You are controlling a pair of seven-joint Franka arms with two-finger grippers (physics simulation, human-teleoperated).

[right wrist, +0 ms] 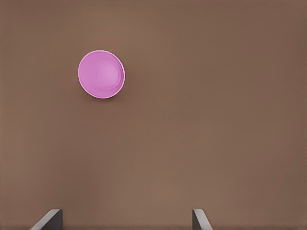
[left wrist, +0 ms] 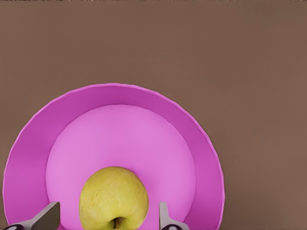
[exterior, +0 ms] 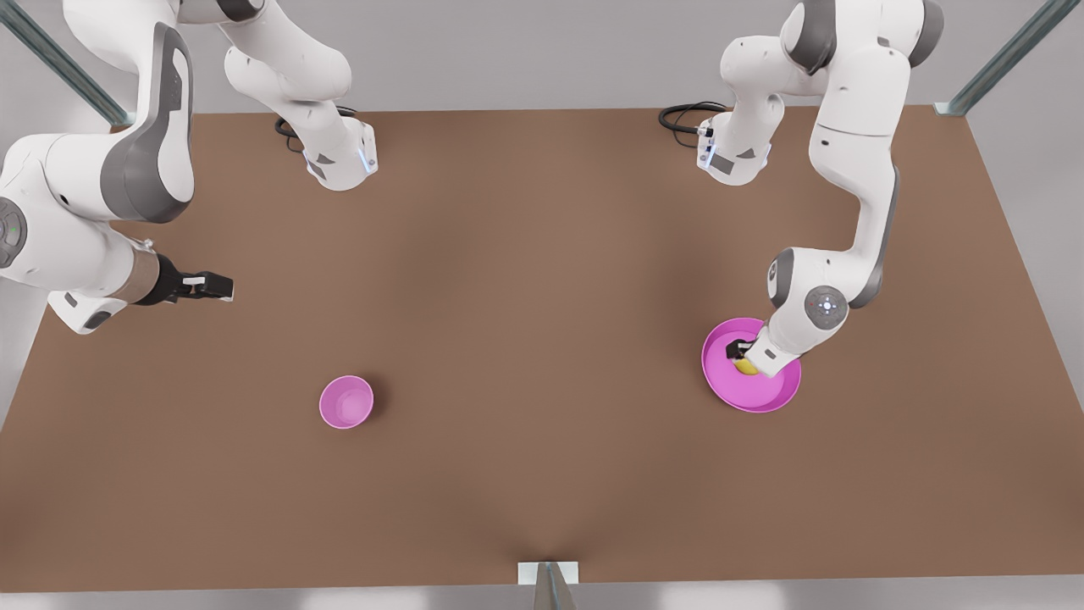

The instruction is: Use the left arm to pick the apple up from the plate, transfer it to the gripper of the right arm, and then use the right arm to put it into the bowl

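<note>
Brown tabletop [exterior: 542, 356], apple [left wrist: 113, 197] on the plate, left arm's pick-up under way.

The apple sits on the magenta plate [left wrist: 29, 158], near the middle, flanked by the left gripper [left wrist: 108, 215] with its fingers [left wrist: 48, 216] apart and not touching; my guess is closing and lifting come next. Bare table lies between plate and bowl [exterior: 346, 402], well apart, leaving room for the handover. The right gripper [exterior: 222, 286] waits at the front view's left, claw spread, above bare table.

Brown table [exterior: 542, 339] — grey wall [exterior: 525, 51]
</note>
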